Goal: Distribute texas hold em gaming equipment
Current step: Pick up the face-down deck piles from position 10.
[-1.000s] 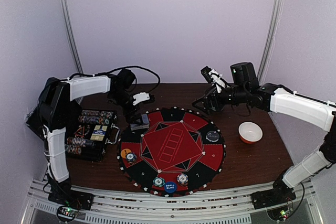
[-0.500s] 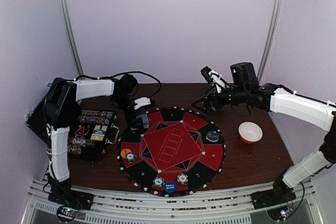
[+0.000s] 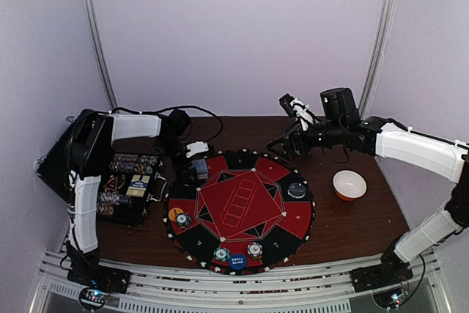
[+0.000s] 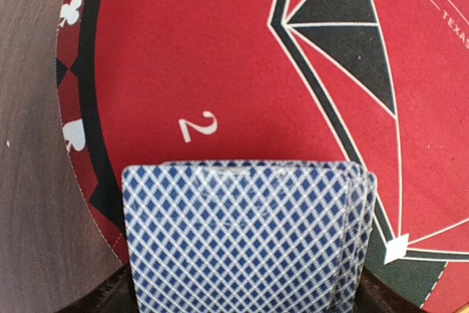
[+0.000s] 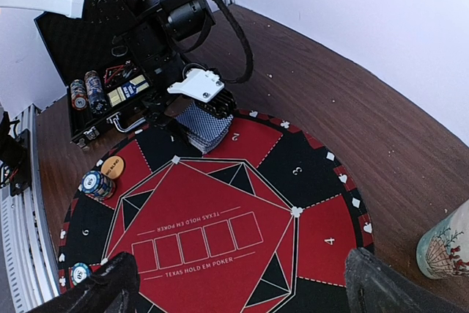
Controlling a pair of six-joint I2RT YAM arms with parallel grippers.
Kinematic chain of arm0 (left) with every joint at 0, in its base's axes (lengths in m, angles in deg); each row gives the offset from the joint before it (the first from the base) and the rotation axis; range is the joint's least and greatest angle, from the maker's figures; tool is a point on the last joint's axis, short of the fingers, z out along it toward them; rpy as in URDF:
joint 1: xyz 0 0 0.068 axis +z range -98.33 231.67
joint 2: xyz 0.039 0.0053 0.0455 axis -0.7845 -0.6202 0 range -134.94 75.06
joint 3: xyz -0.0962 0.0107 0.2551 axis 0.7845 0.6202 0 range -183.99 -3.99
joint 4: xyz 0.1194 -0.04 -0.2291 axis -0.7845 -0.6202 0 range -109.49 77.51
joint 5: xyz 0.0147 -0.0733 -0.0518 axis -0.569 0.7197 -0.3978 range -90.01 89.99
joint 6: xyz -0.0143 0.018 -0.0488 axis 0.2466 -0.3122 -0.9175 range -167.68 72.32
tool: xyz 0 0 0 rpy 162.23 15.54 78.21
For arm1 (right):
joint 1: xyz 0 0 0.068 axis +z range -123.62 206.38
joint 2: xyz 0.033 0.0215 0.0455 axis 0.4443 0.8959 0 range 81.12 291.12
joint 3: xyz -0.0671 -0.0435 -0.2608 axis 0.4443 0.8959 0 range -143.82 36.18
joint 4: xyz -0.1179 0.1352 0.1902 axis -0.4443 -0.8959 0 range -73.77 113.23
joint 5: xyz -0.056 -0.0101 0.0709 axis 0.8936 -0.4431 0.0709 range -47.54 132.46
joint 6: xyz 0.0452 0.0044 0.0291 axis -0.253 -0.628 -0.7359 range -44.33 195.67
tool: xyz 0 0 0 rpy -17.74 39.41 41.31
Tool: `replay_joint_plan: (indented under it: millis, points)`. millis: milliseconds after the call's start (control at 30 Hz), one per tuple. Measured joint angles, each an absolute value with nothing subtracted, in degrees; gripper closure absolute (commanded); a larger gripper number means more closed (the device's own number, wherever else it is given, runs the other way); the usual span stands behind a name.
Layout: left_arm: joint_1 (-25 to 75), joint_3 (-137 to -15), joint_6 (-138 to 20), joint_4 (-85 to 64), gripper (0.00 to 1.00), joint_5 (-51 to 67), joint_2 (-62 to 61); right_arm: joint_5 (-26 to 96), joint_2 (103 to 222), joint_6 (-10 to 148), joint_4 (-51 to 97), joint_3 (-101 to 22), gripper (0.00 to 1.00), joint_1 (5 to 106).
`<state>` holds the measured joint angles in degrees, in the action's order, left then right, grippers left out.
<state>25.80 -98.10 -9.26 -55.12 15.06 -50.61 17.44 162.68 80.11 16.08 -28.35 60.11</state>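
Observation:
My left gripper [image 3: 193,160] is shut on a deck of playing cards [image 4: 245,236] with blue diamond backs, at the far-left rim of the round red-and-black mat [image 3: 238,207]. The deck [image 5: 207,124] sits over sections 1 and 2; I cannot tell whether it touches the mat. Its jaws are hidden behind the cards. My right gripper [image 5: 242,287] is open and empty, held high over the mat's far right side [image 3: 282,144]. An orange button [image 3: 174,213], a chip stack [image 3: 183,220], a blue small blind button [image 3: 237,260], two chips [image 3: 221,253] and a dark button [image 3: 296,190] lie on the mat.
An open black case [image 3: 132,185] with rows of chips stands left of the mat. A white bowl with an orange rim [image 3: 349,185] sits to the right. A patterned mug [image 5: 443,247] stands off the mat's far right edge. The left arm's cable [image 5: 234,27] loops over the table behind.
The left wrist has come down closer over the deck and its elbow has swung to the right; the deck has barely moved. The right arm has not moved.

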Motion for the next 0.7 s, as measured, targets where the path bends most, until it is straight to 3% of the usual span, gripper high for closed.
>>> replay_joint_plan:
  millis: [267,700]
  points:
    - [25.8,-98.1,-8.4,-55.2,0.44,15.4,-50.6,17.4,162.9,79.9,16.1,-28.4,0.00,60.1]
    - [24.7,-96.7,-8.2,-55.6,0.49,12.1,-46.4,19.1,162.2,74.4,21.8,-28.3,0.00,58.8]
